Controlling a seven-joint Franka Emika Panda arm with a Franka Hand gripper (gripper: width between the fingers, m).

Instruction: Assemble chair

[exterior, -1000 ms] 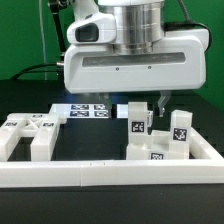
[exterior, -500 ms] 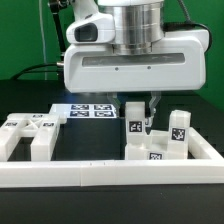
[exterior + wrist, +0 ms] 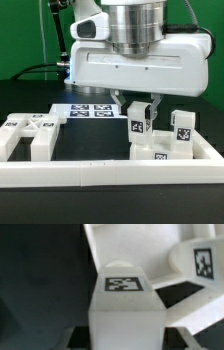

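Note:
My gripper [image 3: 137, 107] is shut on an upright white chair leg [image 3: 137, 123] with a black-and-white tag on its face, inside the right part of the walled area. In the wrist view that same leg [image 3: 125, 291] runs up from between my two dark fingers [image 3: 80, 338], which press on its sides. A second tagged leg [image 3: 181, 128] stands just to the exterior view's right. A low tagged block [image 3: 157, 153] lies under them. More white chair parts [image 3: 30, 135] sit at the exterior view's left.
The white border rail [image 3: 110, 172] runs along the front and up the right side. The marker board [image 3: 92, 110] lies flat behind the parts. In the wrist view, a flat white part [image 3: 195, 258] lies beside the held leg.
The jaws have closed from wide apart onto the tagged leg. The hand has stayed in about the same place.

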